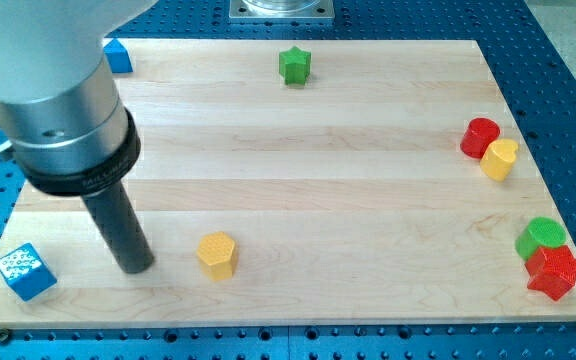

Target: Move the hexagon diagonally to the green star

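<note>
A: Where is the yellow hexagonal block (216, 254) seen?

B: It is seen on the pale wooden counter (308, 190), near the view's bottom edge and left of centre. It is stood flat on one hexagonal face, the other face turned up. No long axis can be made out, since the shape is about as wide as it is deep; one corner is turned toward the view's bottom.

A: And the green star-shaped block (294, 65)?

B: It is found at the view's top, slightly left of centre, well apart from the hexagon and up and to the right of it.

A: Where is my tip (136, 268) placed?

B: It is set on the counter just to the view's left of the hexagon, at about the same height, a small gap being left between them. No jaws are carried by the dark rod, so no open or closed state can be told.

A: What else is shown?

B: A blue cube with white dots (26, 271) is seen at the bottom-left corner and a blue block (118, 55) at the top left. At the right edge, a red cylinder (479, 137) is touched by a yellow block (500, 158); lower down, a green cylinder (541, 237) is pressed against a red star-shaped block (554, 272).
</note>
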